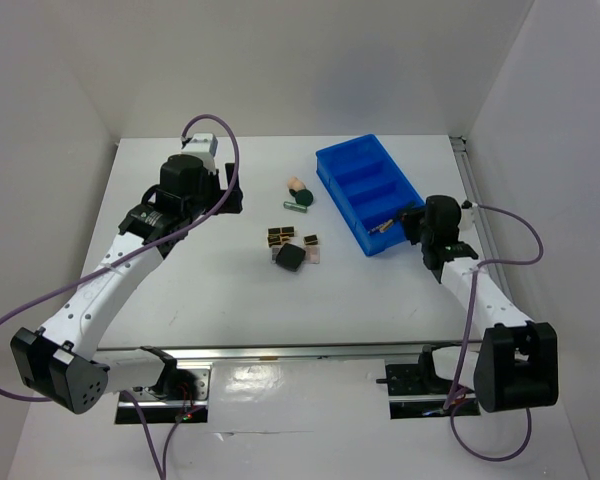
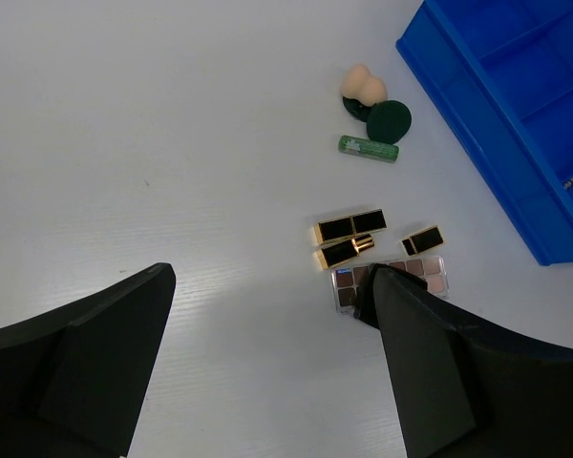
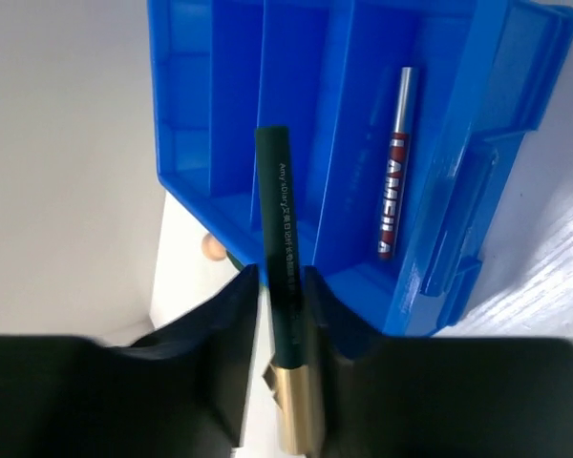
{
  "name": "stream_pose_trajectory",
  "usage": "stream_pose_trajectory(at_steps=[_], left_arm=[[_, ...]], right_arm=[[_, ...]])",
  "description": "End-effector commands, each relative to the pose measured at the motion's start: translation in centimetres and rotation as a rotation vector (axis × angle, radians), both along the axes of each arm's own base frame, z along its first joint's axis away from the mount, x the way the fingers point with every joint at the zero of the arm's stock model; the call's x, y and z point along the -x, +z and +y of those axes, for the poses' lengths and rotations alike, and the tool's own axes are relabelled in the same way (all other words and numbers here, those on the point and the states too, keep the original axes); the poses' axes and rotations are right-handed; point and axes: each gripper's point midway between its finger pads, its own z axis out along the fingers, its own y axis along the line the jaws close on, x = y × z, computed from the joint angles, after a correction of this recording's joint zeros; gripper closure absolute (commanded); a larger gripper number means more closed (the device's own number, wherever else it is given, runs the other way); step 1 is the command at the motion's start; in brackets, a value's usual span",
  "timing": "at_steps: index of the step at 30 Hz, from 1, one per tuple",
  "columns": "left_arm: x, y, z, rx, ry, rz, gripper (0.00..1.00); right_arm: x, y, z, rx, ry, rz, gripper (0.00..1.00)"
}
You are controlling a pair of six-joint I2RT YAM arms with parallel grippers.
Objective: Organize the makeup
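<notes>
Held item: dark green pencil [image 3: 279, 210]. My right gripper [image 3: 279, 286] is nearly closed, its fingers pinching the shaft. The long axis runs straight out ahead of the fingers, with the dark end forward above the bin [image 3: 439, 191] and the gold end back toward my wrist. I cannot tell which compartment it is over.

Container: blue bin [image 1: 340, 200], right of centre on the table [image 1: 230, 300], divided into compartments. The near end compartment holds a second pencil [image 3: 397, 162], silver and red, lying lengthwise. The other compartments in view show bare floor.

Loose stock, left of the bin:
- Two lipsticks [image 2: 349, 226], one uncapped, and a separate cap, black and gold, lying flat.
- Palette [image 2: 430, 272] just beside them, with the compact [image 1: 290, 257] at its near side.
- Farther back, the sponge [image 2: 363, 86] and round piece [image 2: 390, 121] touch, with the tube [image 2: 369, 148] just beside them.

My left gripper [image 2: 267, 286] is spread wide and holds nothing, above the table left of the lipsticks.
</notes>
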Motion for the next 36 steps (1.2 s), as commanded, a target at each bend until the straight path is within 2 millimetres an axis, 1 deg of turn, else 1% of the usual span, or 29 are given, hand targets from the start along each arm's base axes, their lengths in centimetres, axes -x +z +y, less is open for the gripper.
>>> stream_pose_trajectory(at_steps=[1, 3, 4, 7, 10, 11, 13, 14, 15, 16, 17, 18, 19, 20, 21, 22, 23, 24, 25, 26, 27, 28, 29, 30, 31, 32, 34, 35, 36], left_arm=[[-0.4, 1.2, -0.2, 0.009, -0.005, -0.036, 0.00], [-0.6, 1.2, -0.5, 0.013, -0.013, -0.033, 0.00], [-0.6, 1.2, -0.5, 0.013, -0.013, -0.033, 0.00], [-0.6, 1.2, -0.5, 0.013, -0.013, -0.033, 0.00], [-0.7, 1.2, -0.3, 0.009, -0.005, -0.034, 0.00], [-0.7, 1.2, -0.3, 0.009, -0.005, -0.034, 0.00], [-0.7, 1.2, -0.3, 0.009, -0.005, -0.034, 0.00], [-0.6, 1.2, -0.5, 0.013, -0.013, -0.033, 0.00], [-0.6, 1.2, -0.5, 0.013, -0.013, -0.033, 0.00], [-0.6, 0.8, -0.5, 0.009, -0.013, -0.024, 0.00], [-0.6, 0.8, -0.5, 0.009, -0.013, -0.024, 0.00], [-0.7, 0.5, -0.5, 0.006, -0.013, -0.016, 0.00], [-0.7, 0.5, -0.5, 0.006, -0.013, -0.016, 0.00], [-0.7, 0.5, -0.5, 0.006, -0.013, -0.016, 0.00], [-0.8, 0.5, -0.3, 0.000, -0.001, -0.018, 0.00], [-0.9, 0.5, 0.0, 0.002, 0.023, -0.020, 0.00], [-1.0, 0.6, 0.3, 0.003, 0.043, -0.021, 0.00], [-1.0, -0.1, 0.6, -0.004, 0.065, 0.002, 0.00], [-0.8, -0.1, 1.8, -0.003, 0.152, 0.015, 0.00], [-0.9, -0.3, 2.4, -0.008, 0.201, 0.028, 0.00], [-1.1, -1.1, 2.9, -0.022, 0.242, 0.056, 0.00], [-1.1, -1.6, 3.5, -0.019, 0.284, 0.079, 0.00], [-0.8, -1.8, 3.8, -0.033, 0.300, 0.111, 0.00], [-0.9, -2.2, 4.2, -0.037, 0.317, 0.132, 0.00], [-0.9, -2.5, 4.5, -0.048, 0.327, 0.153, 0.00], [-1.0, -2.6, 4.3, -0.047, 0.318, 0.164, 0.00], [-1.1, -2.9, 4.3, -0.052, 0.318, 0.172, 0.00], [-1.1, -3.0, 4.1, -0.047, 0.311, 0.175, 0.00], [-1.0, -2.9, 4.1, -0.042, 0.311, 0.167, 0.00]], right_arm=[[-1.4, 0.6, -0.8, 0.006, -0.049, -0.053, 0.64], [-1.8, 0.5, -0.6, 0.003, -0.040, -0.042, 0.54], [-1.8, 0.0, -0.5, 0.011, -0.026, -0.028, 0.43], [-1.9, 0.2, -0.5, 0.028, -0.016, -0.037, 0.35], [-2.4, 1.3, -0.5, 0.054, -0.002, -0.068, 0.34], [-2.4, 1.2, -0.5, 0.066, 0.004, -0.066, 0.34], [-2.6, 2.4, -0.6, 0.105, 0.024, -0.093, 0.38], [-2.7, 2.6, 0.0, 0.131, 0.052, -0.103, 0.41], [-2.8, 3.4, 1.1, 0.225, 0.128, -0.132, 0.45], [-3.2, 5.0, 2.4, 0.274, 0.195, -0.182, 0.60], [-3.6, 6.7, 3.8, 0.335, 0.266, -0.251, 0.66], [-3.4, 7.1, 6.8, 0.391, 0.384, -0.285, 0.68], [-3.6, 9.1, 9.2, 0.495, 0.518, -0.358, 0.68], [-3.5, 7.3, 11.2, 0.541, 0.621, -0.298, 0.66], [-2.9, 9.0, 15.4, 0.638, 0.764, -0.353, 0.62], [-1.7, 6.3, 17.3, 0.686, 0.868, -0.298, 0.56], [-0.9, 6.1, 19.3, 0.728, 0.961, -0.283, 0.49], [-0.3, 3.7, 21.3, 0.763, 1.053, -0.237, 0.35], [1.5, 2.5, 24.0, 0.826, 1.171, -0.247, 0.30], [2.4, 1.7, 25.2, 0.853, 1.234, -0.226, 0.24], [2.8, -0.9, 26.2, 0.886, 1.289, -0.172, 0.15], [3.9, -1.8, 27.6, 0.934, 1.356, -0.174, 0.10], [3.7, -1.6, 28.6, 0.968, 1.370, -0.180, 0.07], [4.0, -3.8, 29.0, 0.999, 1.412, -0.125, 0.03], [4.2, -4.3, 29.5, 1.028, 1.427, -0.116, 0.01], [4.4, -4.7, 30.3, 1.075, 1.451, -0.128, 0.01], [4.0, -5.7, 30.7, 1.117, 1.464, -0.105, 0.01], [3.9, -6.3, 30.4, 1.146, 1.472, -0.086, 0.01], [3.6, -6.4, 30.4, 1.154, 1.464, -0.082, 0.01]])
